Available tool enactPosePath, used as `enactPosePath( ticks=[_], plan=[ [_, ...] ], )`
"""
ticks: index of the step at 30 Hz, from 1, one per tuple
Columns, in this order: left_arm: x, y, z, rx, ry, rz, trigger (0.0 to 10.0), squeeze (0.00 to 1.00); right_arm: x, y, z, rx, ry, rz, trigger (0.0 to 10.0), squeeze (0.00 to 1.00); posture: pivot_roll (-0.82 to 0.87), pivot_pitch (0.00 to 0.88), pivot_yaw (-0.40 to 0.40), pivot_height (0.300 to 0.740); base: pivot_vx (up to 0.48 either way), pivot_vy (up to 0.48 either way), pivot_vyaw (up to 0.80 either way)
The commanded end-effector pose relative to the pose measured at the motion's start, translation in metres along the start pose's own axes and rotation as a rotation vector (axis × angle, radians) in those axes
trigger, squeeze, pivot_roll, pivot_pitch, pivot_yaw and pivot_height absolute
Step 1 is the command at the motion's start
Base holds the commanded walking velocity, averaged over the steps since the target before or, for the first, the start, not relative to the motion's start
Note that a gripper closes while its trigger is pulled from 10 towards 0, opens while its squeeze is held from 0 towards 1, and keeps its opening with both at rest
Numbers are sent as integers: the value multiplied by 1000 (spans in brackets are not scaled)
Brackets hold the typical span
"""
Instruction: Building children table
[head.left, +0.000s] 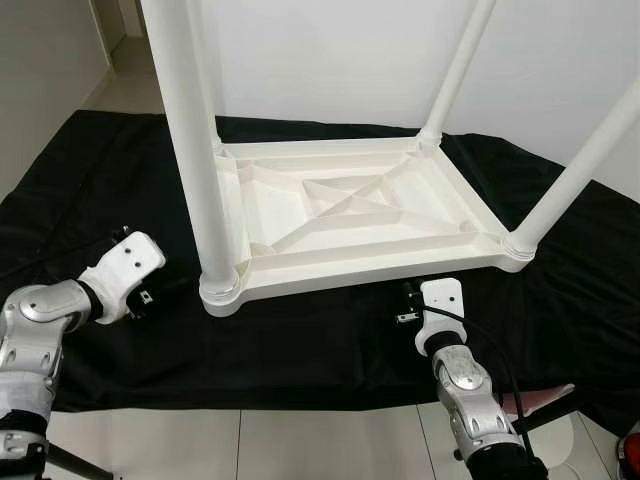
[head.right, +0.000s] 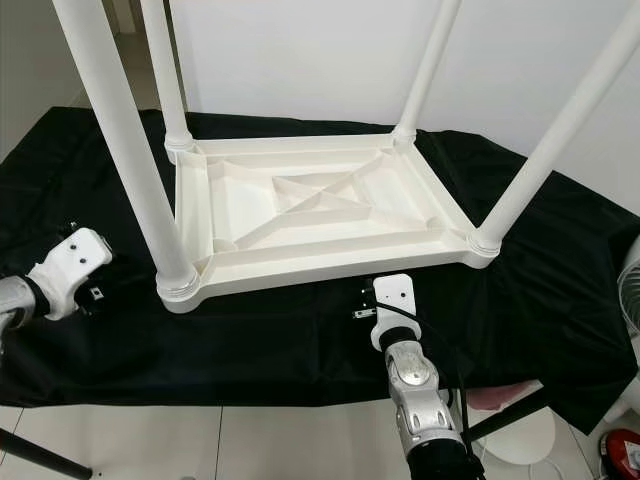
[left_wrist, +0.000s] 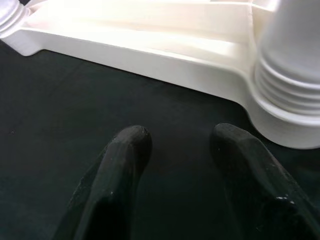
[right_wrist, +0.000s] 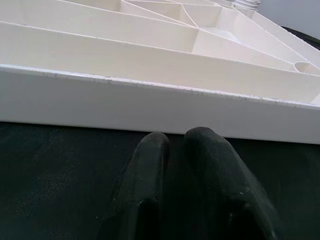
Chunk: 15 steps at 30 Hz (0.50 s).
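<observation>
Right wrist view: table (right_wrist: 150, 102) rim just beyond right gripper (right_wrist: 175, 142).

We count one white tabletop (head.right: 320, 205) lying upside down, with four white legs (head.right: 128, 150) standing up from its corners, one black cloth (head.right: 300, 340) beneath it, and two grippers: left gripper (left_wrist: 180, 145), right gripper (right_wrist: 177, 140).

- I stand in a bare home room: pale tiled floor (head.left: 300, 440), plain white wall (head.left: 330, 60).
- A black cloth (head.left: 330, 350) covers the work table.
</observation>
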<state>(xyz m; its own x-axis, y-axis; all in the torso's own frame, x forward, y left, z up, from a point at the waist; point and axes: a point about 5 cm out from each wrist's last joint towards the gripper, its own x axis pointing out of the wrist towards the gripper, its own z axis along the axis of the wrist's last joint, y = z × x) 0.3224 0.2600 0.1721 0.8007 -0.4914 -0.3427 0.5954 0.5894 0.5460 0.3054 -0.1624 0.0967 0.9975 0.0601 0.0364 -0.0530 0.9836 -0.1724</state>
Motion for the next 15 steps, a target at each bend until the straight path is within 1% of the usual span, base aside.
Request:
enactPosePath(
  ticks=[1, 2, 4, 7, 10, 12, 13, 14, 15],
  plan=[
    [-1, 22, -3, 6, 20, 397, 10000, 0, 2, -8, -3, -3, 25, -37, 10000, 0, 110, 67, -66, 740, 0, 0, 0],
    [1, 24, 0, 11, 15, 415, 10000, 0, 4, -10, -2, -26, 24, -42, 10000, 0, 105, 68, -64, 740, 0, 0, 0],
    [2, 25, 1, 15, 10, 424, 10000, 0, 4, -11, -1, -43, 22, -45, 10000, 0, 105, 68, -64, 740, 0, 0, 0],
    [7, 27, 6, 3, -10, 445, 10000, 0, 8, -15, 1, -41, 33, -72, 10000, 0, 96, 71, -62, 740, 0, 0, 0],
    [18, 26, 15, -47, -68, 463, 10000, 0, 11, -23, 1, -29, 58, -125, 10000, 0, 89, 73, -59, 740, 0, 0, 0],
    [21, 25, 18, -61, -83, 462, 10000, 0, 12, -25, 1, -26, 64, -137, 10000, 0, 89, 73, -59, 740, 0, 0, 0],
    [28, 23, 25, -105, -128, 448, 10000, 0, 13, -29, -1, -29, 80, -165, 10000, 0, 88, 75, -61, 740, 0, 0, 0],
    [38, 19, 34, -166, -176, 423, 10000, 0, 15, -33, -2, -13, 93, -197, 10000, 0, 88, 76, -64, 740, 0, 0, 0],
    [38, 19, 34, -166, -176, 423, 10000, 0, 15, -33, -2, -13, 93, -197, 10000, 0, 88, 76, -64, 740, 0, 0, 0]
  ],
)
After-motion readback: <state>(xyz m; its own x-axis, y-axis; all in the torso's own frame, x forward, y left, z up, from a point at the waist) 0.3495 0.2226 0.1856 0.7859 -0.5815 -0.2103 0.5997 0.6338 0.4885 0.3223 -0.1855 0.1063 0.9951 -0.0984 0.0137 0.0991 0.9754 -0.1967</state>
